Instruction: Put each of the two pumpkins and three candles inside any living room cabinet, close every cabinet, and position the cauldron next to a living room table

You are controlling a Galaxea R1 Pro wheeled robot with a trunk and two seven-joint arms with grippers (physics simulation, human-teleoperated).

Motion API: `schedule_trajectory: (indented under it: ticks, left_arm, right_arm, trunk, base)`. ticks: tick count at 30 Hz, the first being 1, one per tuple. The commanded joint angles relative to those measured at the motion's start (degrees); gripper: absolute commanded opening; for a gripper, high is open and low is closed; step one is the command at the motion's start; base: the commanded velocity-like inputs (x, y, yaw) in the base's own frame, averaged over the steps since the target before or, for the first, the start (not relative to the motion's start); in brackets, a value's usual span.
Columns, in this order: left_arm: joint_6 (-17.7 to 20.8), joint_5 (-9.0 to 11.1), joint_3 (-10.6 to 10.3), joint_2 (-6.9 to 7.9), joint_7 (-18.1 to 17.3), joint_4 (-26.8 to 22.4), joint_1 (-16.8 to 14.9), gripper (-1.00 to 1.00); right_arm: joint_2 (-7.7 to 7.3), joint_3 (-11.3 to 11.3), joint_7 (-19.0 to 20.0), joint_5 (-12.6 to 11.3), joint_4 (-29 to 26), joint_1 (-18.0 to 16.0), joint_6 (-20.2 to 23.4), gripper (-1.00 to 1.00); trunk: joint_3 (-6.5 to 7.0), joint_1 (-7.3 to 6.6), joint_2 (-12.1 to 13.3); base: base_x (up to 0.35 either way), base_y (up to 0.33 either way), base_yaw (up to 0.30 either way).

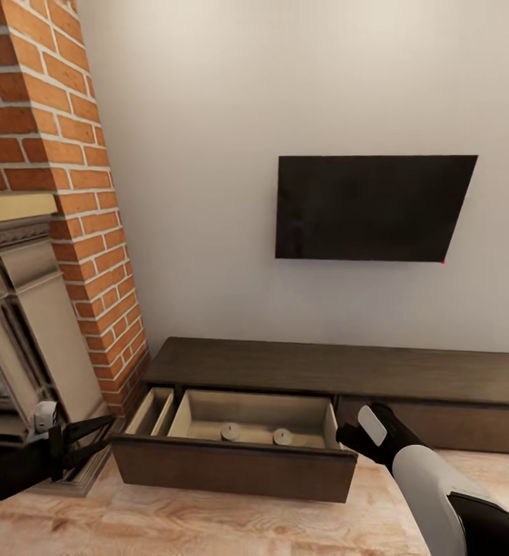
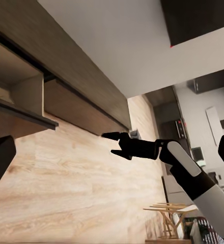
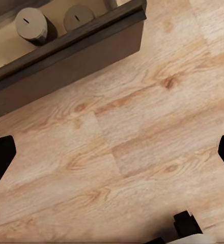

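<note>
While your right hand (image 1: 352, 434) hangs just off the right end of the pulled-out drawer (image 1: 231, 463), its two dark fingers stand apart with nothing between them; the left wrist view shows them spread (image 2: 113, 144) over the plank floor (image 2: 76, 183). Just beside that hand, inside the drawer's pale wood box, two candles (image 1: 231, 431) stand upright close together near the front panel; the right wrist view catches both of them (image 3: 33, 24) behind the dark drawer front (image 3: 66, 61). To the hand's far side, a narrower compartment (image 1: 150, 411) of the same drawer sits at the left end. Behind it runs the long low dark cabinet (image 1: 347, 371), with a black TV (image 1: 374, 207) on the wall above. Your left hand (image 1: 92, 436) sits well apart from the right one, off the drawer's left end, beside the stone fireplace (image 1: 22, 340) and brick chimney (image 1: 69, 154); its fingers look spread and empty.
</note>
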Motion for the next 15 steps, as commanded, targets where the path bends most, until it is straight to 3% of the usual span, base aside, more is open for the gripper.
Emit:
schedule_trajectory:
  ticks: [1,7,10,12,13,15]
  left_arm:
    - [0.2,-0.5,0.1,0.01,-0.5,0.0,0.0,1.0]
    - [0.2,-0.6,0.1,0.01,-0.4,0.1,0.0,1.0]
    - [0.2,-2.4,0.2,0.01,-0.3,0.2,0.0,1.0]
    - [0.2,-7.2,0.3,-0.01,-0.2,0.2,-0.1,1.0]
    - [0.2,-12.0,0.4,-0.13,-0.1,0.2,-0.2,1.0]
    - [-0.5,-16.9,0.4,-0.45,-0.1,0.1,-0.3,1.0]
  right_arm:
    - [0.01,0.0,-0.5,-0.6,-0.1,0.0,0.1,1.0]
    - [0.01,-0.1,-0.4,-0.6,-0.1,0.0,0.1,1.0]
    - [0.07,0.0,-0.4,-0.6,-0.1,0.0,0.1,1.0]
    - [0.28,0.0,-0.3,-0.6,0.0,0.0,-0.8,1.0]
    - [0.49,0.1,-0.2,-0.6,0.1,0.0,-2.6,1.0]
    - [0.63,0.2,-0.1,-0.6,0.1,0.1,-4.5,1.0]
  trunk:
    - [-0.07,-0.03,0.0]
    - [-0.07,-0.03,0.0]
    - [-0.07,-0.03,0.0]
    - [-0.07,-0.03,0.0]
    - [-0.07,-0.03,0.0]
    - [-0.07,-0.03,0.0]
  base:
    - [-0.294,0.0,0.0]
    - [-0.323,0.0,0.0]
    - [-0.337,0.0,0.0]
    - [-0.305,0.0,0.0]
    - [-0.259,0.0,0.0]
    - [-0.206,0.0,0.0]
